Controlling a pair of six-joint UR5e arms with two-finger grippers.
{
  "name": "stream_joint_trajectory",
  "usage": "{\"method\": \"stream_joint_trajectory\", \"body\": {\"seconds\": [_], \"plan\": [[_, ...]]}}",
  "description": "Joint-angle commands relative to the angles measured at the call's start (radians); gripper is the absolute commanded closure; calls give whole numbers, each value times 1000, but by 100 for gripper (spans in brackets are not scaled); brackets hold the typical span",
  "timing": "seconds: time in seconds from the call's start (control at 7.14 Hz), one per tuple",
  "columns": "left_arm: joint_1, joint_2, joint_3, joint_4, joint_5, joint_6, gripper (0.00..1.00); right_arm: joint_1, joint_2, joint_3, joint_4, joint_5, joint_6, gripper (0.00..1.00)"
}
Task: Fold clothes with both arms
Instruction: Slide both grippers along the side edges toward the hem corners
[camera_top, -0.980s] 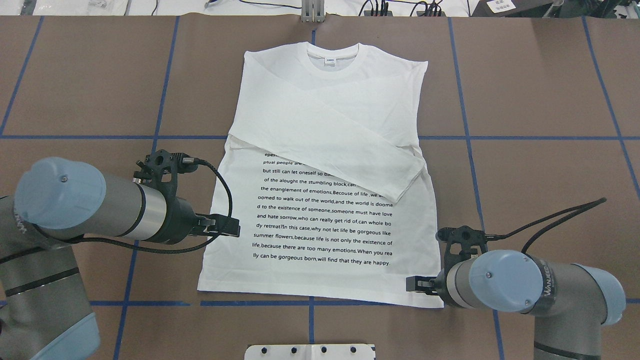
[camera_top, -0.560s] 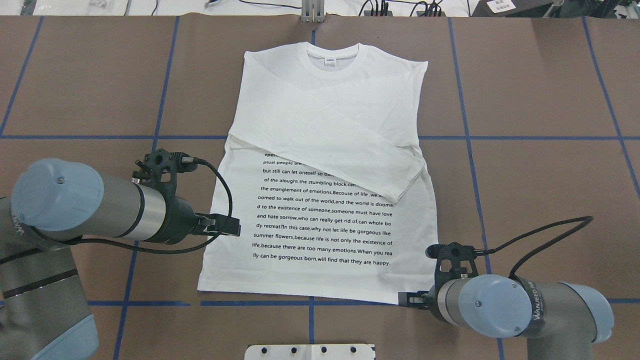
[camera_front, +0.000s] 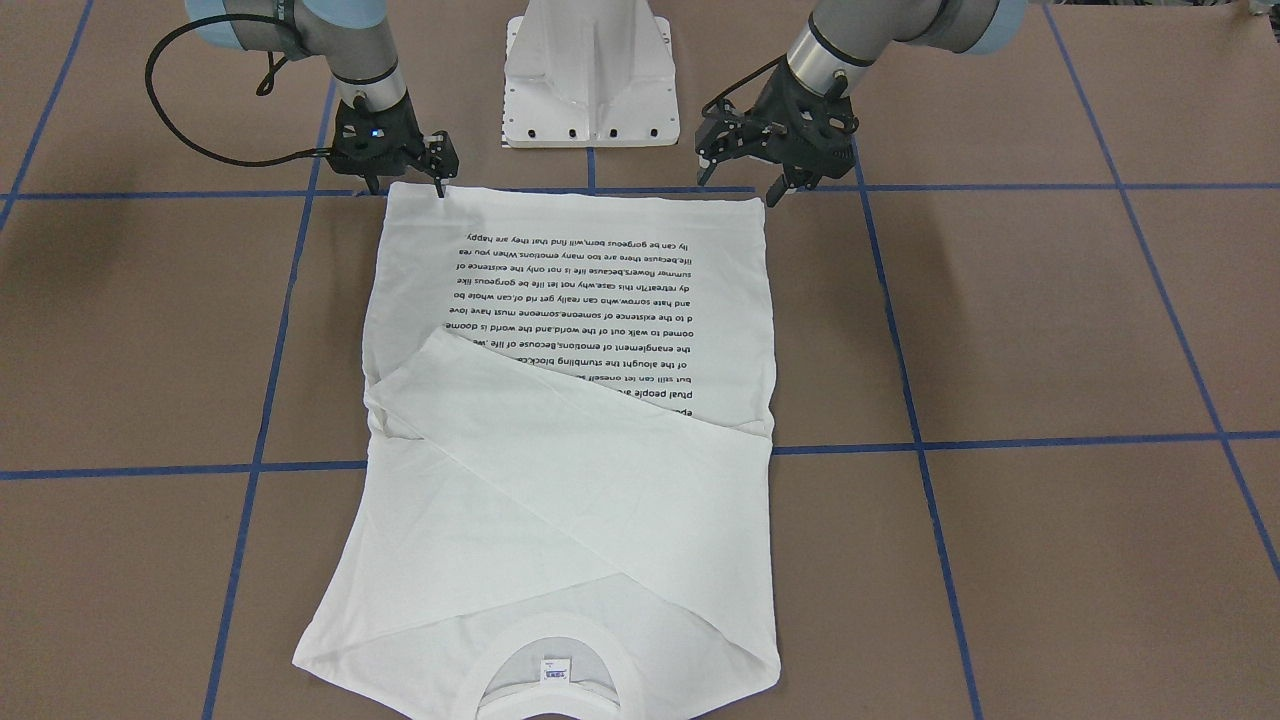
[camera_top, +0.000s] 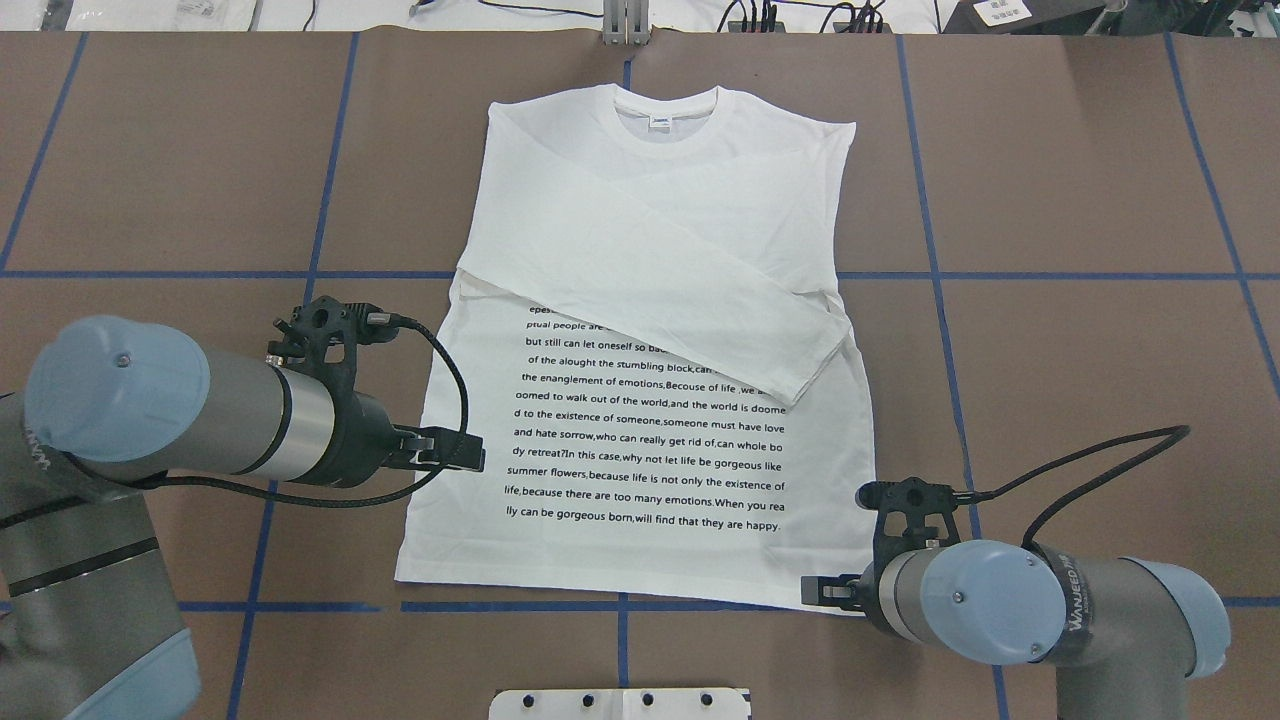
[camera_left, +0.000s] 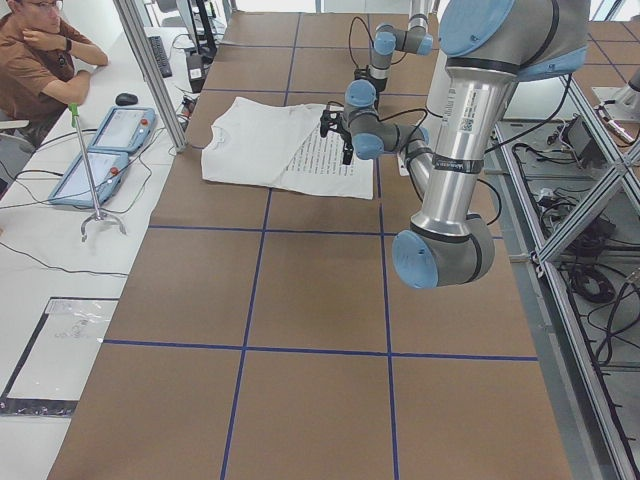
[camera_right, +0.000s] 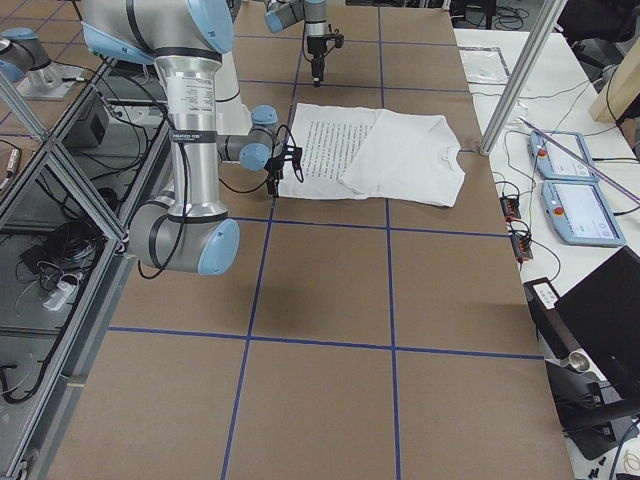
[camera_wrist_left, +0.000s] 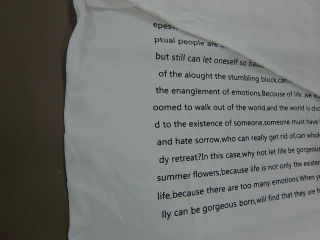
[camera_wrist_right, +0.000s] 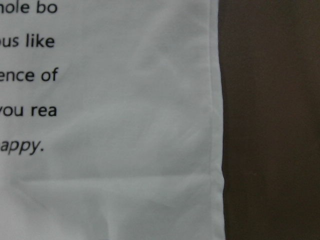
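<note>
Exterior front-facing view: the shirt (camera_front: 560, 480) lies flat on the brown table (camera_front: 1050, 330), print up. Its collar is at bottom centre, its hem (camera_front: 575, 197) runs along the top, and one sleeve is folded slantwise across the middle. At upper left the right claw (camera_front: 405, 187) stands with its fingers spread over one hem corner. Right of top centre the left claw (camera_front: 738, 186), also spread, is beside the other corner. Neither has any cloth.

Overhead exterior view: the right claw sits at the hem corner at lower right. The left claw hangs over the shirt's left edge, above the hem line in the frame, so it looks raised and not yet lined up.

Exterior left and exterior right views: both claws are at the robot's end of the shirt, too small to judge their fingers.

Left wrist-mounted view: the shirt's side edge and the print show from some height.

Right wrist-mounted view: the shirt's side edge is close, at right, slightly wrinkled.

The step looks like taking both hem corners. To do it well, the left claw should drop onto its corner first. Both should then pinch both layers evenly and lift together, keeping the hem taut so the folded sleeve does not slide.
</note>
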Motion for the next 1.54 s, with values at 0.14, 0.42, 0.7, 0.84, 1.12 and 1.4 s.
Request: {"method": "stream_joint_trajectory", "body": {"seconds": [0.14,0.42,0.7,0.84,1.12,1.4], "plan": [[2,-4,0,0,-1,0,0,25,-2,-10,-2,2,-5,0],[2,-4,0,0,-1,0,0,23,-5,-13,-8,7,-1,16],[1,-3,0,0,-1,2,0,23,-2,-13,-10,34,1,66],[-1,-2,0,0,-1,3,0,23,0,-10,-11,44,1,82],[-2,-4,0,0,-1,3,0,23,0,-9,-13,44,7,100],[-2,-3,0,0,-1,3,0,25,3,-6,-13,45,7,100]]}}
